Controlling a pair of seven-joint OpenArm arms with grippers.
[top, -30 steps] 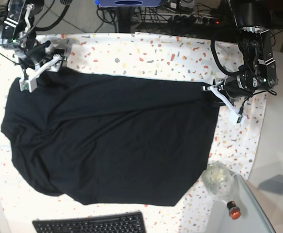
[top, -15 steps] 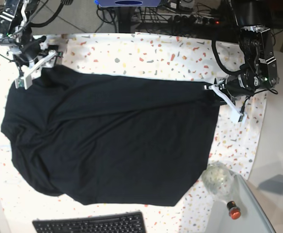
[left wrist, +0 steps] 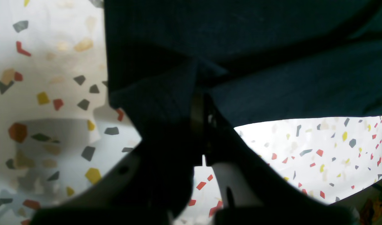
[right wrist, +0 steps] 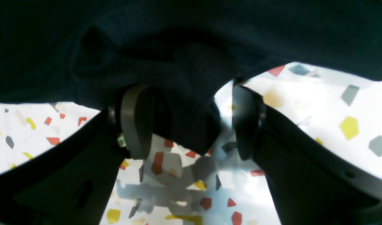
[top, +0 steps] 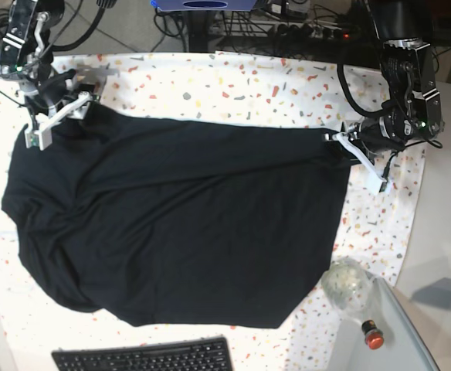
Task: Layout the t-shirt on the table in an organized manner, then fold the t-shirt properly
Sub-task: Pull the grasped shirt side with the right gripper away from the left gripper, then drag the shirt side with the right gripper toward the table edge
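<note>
T-shirt (top: 179, 224) spread, left pincer (left wrist: 201, 125) pinching (wrist view)

One black t-shirt (top: 179, 224), one keyboard (top: 144, 358), one clear bottle with a red cap (top: 357, 297), two robot arms, all on one speckled counter (top: 233, 85).

T-shirt (top: 187, 224): plain black, soft fabric, spread mostly flat across centre of base view, body filling most of frame. Left edge rumpled, with uneven lobes; lower edge curved. Upper-right corner pulled to point; upper-left corner bunched. Faint creases run across body.

Table (top: 233, 85): white cloth, red, yellow, grey flecks; exposed along top, right and lower-left margins around shirt.
</note>
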